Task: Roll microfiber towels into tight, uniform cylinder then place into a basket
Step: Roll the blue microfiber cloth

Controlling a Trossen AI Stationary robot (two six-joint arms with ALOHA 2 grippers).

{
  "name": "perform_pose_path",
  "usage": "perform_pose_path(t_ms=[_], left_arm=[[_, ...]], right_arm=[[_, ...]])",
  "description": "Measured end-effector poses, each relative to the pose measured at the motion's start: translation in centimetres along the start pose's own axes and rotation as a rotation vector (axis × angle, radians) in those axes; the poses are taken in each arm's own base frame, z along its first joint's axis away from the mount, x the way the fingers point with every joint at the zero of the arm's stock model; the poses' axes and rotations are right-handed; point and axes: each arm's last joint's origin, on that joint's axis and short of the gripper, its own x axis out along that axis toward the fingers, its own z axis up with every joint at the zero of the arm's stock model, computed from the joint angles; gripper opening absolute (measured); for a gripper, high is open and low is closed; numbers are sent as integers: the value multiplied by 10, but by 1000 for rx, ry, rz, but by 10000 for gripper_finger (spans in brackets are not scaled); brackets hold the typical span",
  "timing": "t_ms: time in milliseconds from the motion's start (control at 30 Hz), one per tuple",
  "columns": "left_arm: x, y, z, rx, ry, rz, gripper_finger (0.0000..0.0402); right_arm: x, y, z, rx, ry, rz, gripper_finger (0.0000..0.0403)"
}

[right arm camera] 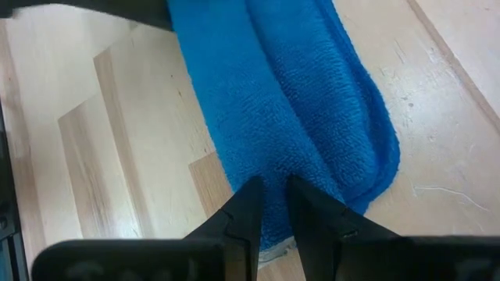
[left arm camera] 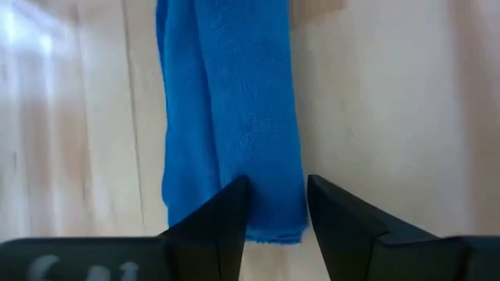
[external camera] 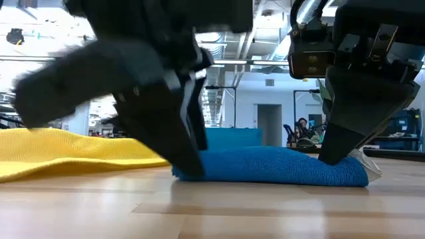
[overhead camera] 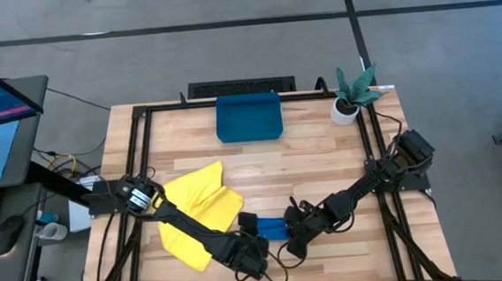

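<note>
The blue towel (overhead camera: 273, 227) lies as a loose flat roll on the wood near the table's near edge, its length running left to right. My left gripper (left arm camera: 277, 207) stands open at its left end, and the roll's end (external camera: 199, 166) reaches in between the fingers. At the towel's right end, my right gripper (right arm camera: 275, 203) is shut on the cloth. The yellow towel (overhead camera: 198, 211) lies crumpled on the table to the left, partly under my left arm. The teal basket (overhead camera: 249, 118) sits at the far edge. My left gripper comes down slanting from the left onto the roll's left end (left arm camera: 273, 211). One fingertip (left arm camera: 234, 199) sits on the cloth; the other (left arm camera: 324, 195) stands just beside the roll's edge. The roll lies flat on the table. My right gripper pinches a raised fold of the blue towel (right arm camera: 273, 168) near its right end, between nearly closed fingers. The fingers slant down from the right and above. How many layers they hold, I cannot tell. The towel rests on the table (external camera: 279, 169) under them.
A small white pot with a green plant (overhead camera: 351, 94) stands at the far right corner. Black rails (overhead camera: 141, 157) run along the table's left and right sides. Bare wood lies between the towels and the basket.
</note>
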Motion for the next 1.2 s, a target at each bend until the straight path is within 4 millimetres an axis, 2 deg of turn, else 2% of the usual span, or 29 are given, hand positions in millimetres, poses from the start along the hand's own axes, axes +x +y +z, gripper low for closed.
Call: perform_pose_path(t_ms=[167, 433, 733, 1067, 1200], left_arm=[[15, 4, 1, -38, 31, -36, 94], [17, 9, 2, -122, 45, -58, 11], [8, 14, 12, -214, 80, -392, 19], [23, 43, 21, -363, 176, -716, 21], [29, 52, 23, -416, 210, -797, 17]], right_arm=[[0, 1, -2, -17, 4, 0, 91], [-1, 7, -7, -53, 71, 75, 91], [-3, 15, -17, -84, 120, 134, 101], [-8, 21, -16, -203, 105, 206, 185], [-16, 25, -18, -238, 105, 223, 200]])
